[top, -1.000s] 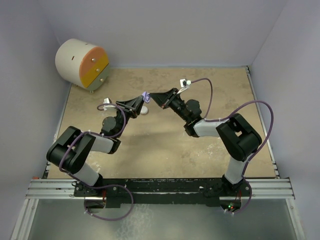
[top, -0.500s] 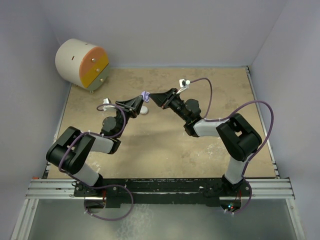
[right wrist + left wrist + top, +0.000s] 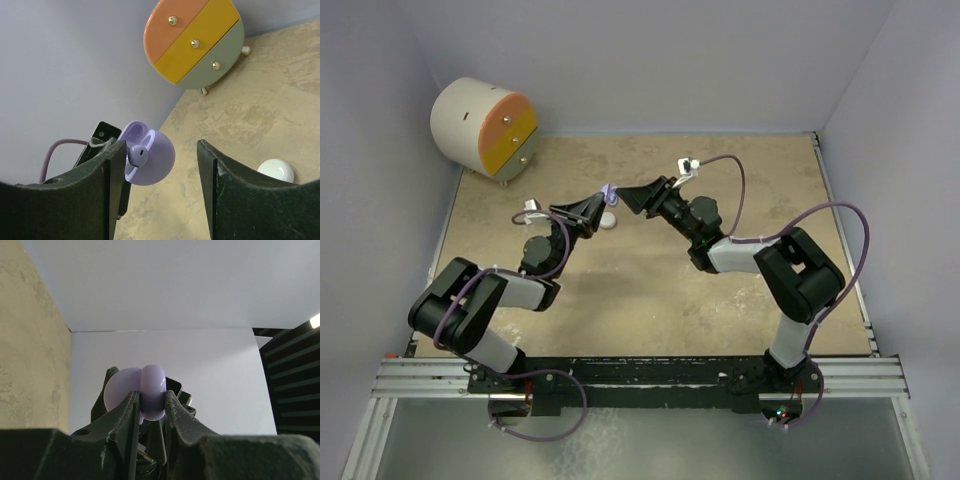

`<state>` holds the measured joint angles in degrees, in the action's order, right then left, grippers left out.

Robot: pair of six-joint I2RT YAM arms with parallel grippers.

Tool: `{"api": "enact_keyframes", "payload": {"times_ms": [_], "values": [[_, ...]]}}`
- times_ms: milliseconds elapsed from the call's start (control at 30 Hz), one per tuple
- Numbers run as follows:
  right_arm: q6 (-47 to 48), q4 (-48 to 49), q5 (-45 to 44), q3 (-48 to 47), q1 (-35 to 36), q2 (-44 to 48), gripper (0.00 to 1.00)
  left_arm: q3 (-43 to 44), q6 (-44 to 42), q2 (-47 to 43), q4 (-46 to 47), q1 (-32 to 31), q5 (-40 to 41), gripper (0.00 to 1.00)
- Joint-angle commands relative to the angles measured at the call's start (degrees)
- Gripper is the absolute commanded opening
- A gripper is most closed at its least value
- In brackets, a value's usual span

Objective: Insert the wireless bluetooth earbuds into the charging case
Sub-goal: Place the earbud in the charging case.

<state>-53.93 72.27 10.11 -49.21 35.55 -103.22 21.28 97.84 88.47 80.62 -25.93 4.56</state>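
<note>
Leftward the spread right claw (image 3: 624, 196) has been eased; the open lilac charging case (image 3: 157, 160), earbud (image 3: 138, 155) at its mouth, is pinched by the left claw (image 3: 602, 199) above the tan, pale-walled counter (image 3: 650, 290).

Light was even and diffuse, apparently from overhead. The top view was moderately bright and sharp throughout, with only faint soft shadows on the table (image 3: 650, 290).

In the left wrist view, the left fingers (image 3: 125, 425) were dark and blurred in the foreground. The case (image 3: 152, 392) carried a small glare spot, and a bright strip (image 3: 315, 320) burned at the right edge.

In the right wrist view, the right fingers (image 3: 235, 195) were underexposed and soft. The drawers (image 3: 220, 20) were sharp, with their knobs (image 3: 195, 43) glinting.
</note>
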Motion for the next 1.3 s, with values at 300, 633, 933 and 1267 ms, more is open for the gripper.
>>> {"api": "enact_keyframes", "payload": {"times_ms": [300, 633, 933, 1267], "values": [[16.87, -14.77, -6.49, -4.09, -0.75, 9.25, 0.62, -0.47, -1.18, -6.36, -12.21, -0.37, 0.89, 0.00], [28.90, -41.54, -21.80, -9.22, 1.11, 11.12, 0.64, 1.32, -5.96, -11.38, -23.77, -0.40, 2.76, 0.00], [30.93, -49.08, -27.17, -8.80, 5.20, 10.93, 0.66, 3.15, -7.07, -10.70, -25.43, -0.37, 3.27, 0.00], [30.16, -52.32, -30.43, -10.24, 10.57, 9.26, 0.68, 4.03, -7.09, -8.68, -24.32, -0.36, 2.80, 0.00]]}}
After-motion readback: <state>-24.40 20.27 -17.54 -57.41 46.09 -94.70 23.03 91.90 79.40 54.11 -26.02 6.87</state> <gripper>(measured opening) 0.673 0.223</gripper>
